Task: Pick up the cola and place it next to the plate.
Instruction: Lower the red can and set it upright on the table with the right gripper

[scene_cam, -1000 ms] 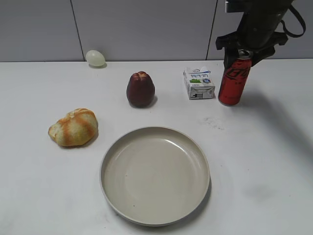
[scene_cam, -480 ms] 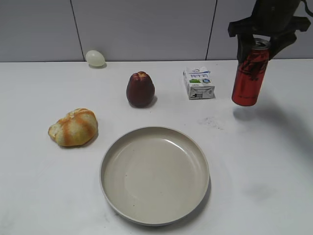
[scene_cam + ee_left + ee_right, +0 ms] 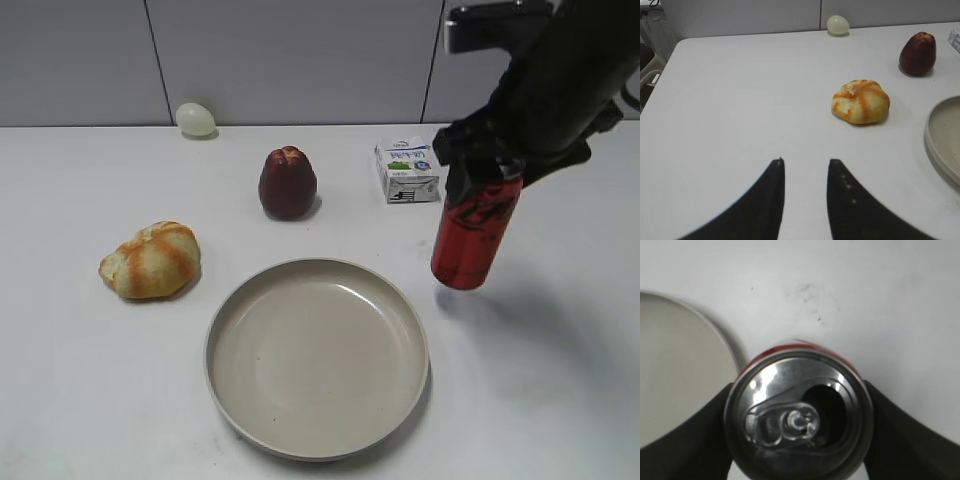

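Carried forward and leftward since half a second earlier, and lower in the exterior view: right pincer (image 3: 480, 172) clenched on the cola (image 3: 476, 232) near its top, can tilted a little, shadow cast on the table (image 3: 560, 380) beneath it. Whether touching the table or just above it could not be told. Held just right of the plate (image 3: 316, 356), apart from its rim. Had hung farther back half a second before, right of the milk carton (image 3: 406, 169); a second before, had stood on the table beside that carton.

Left unmoved behind the plate: milk carton, dark red fruit (image 3: 288, 183), pale egg (image 3: 195, 119) by the wall, and bread roll (image 3: 151, 260) to the left. Nothing between cola and plate.

Seen from the right wrist only: silver can top (image 3: 799, 422) with pull tab and open mouth, dark fingers (image 3: 687, 437) pressed on both sides, plate rim (image 3: 715, 330) close at left.

Seen from the left wrist only: left pincer (image 3: 805, 165) released, hovering over bare table well short of the bread roll.
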`<action>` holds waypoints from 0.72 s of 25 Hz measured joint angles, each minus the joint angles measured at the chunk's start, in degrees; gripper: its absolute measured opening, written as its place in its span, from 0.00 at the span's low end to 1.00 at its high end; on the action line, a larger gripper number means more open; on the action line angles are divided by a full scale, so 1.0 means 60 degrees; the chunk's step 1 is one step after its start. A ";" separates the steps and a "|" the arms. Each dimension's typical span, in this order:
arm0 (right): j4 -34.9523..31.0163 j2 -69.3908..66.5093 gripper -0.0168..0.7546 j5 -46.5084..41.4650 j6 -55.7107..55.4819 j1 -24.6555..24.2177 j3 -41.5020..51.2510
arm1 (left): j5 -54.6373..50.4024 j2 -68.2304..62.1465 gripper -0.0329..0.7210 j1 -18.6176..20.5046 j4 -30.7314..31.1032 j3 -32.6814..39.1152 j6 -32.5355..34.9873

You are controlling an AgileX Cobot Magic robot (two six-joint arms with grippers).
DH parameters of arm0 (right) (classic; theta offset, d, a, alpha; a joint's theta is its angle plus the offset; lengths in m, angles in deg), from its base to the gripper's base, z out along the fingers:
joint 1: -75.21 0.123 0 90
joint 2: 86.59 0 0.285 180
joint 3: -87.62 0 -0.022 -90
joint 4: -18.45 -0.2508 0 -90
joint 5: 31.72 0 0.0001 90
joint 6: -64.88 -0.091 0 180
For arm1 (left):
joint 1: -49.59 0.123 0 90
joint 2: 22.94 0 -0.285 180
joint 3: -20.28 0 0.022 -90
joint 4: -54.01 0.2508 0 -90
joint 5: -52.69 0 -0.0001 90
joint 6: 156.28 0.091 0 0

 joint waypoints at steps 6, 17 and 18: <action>-0.0126 0.0449 0.71 0.0800 -0.0280 0.0052 0.1541 | 0.0000 0.0000 0.35 0.0000 0.0000 0.0000 0.0000; -0.0281 0.0617 0.71 0.1536 0.0023 0.0482 0.2358 | 0.0000 0.0000 0.35 0.0000 0.0000 0.0000 0.0000; -0.0281 0.0617 0.71 0.1562 0.0026 0.0482 0.2358 | 0.0000 0.0000 0.35 0.0000 0.0000 0.0000 0.0000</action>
